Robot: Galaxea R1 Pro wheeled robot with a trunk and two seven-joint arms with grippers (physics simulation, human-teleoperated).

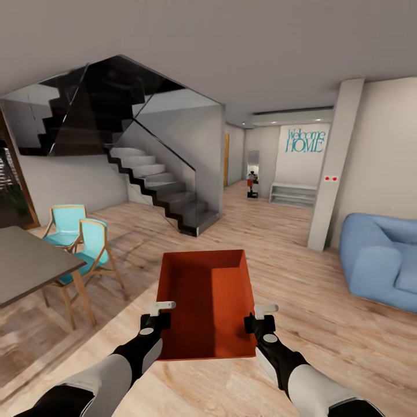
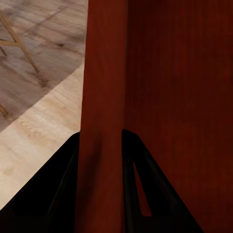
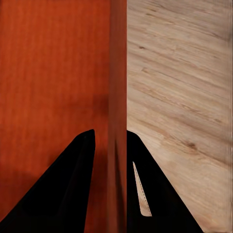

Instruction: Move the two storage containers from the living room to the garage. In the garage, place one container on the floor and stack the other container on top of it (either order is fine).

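Both arms reach forward, carrying one orange-red storage container point(image 1: 207, 301) between them, held level above the pale wood-plank floor point(image 1: 301, 324). At the container's left wall the left gripper point(image 1: 157, 313) is clamped, one finger inside and one outside, as the left wrist view shows with the thin wall point(image 2: 103, 145) pinched between the dark fingers point(image 2: 58, 189). On the opposite wall the right gripper point(image 1: 259, 317) grips the same way, the wall point(image 3: 117, 121) running straight up between its fingers point(image 3: 73, 184). Left of the container stands a grey dining table point(image 1: 29, 263) with two teal chairs point(image 1: 81, 237); right of it, well apart, sits a blue sofa point(image 1: 379, 255). Beyond the container a dark staircase point(image 1: 156, 191) with glass panels climbs away, and farther still a hallway ends at a wall reading "Welcome HOME" point(image 1: 306, 141) above a low white shelf point(image 1: 292, 194). Judging by the wooden flooring and furniture, the robot is not in the garage, so the task looks early: one container is in hand and being transported, nothing is set on concrete, and the second container remains to be fetched and stacked.
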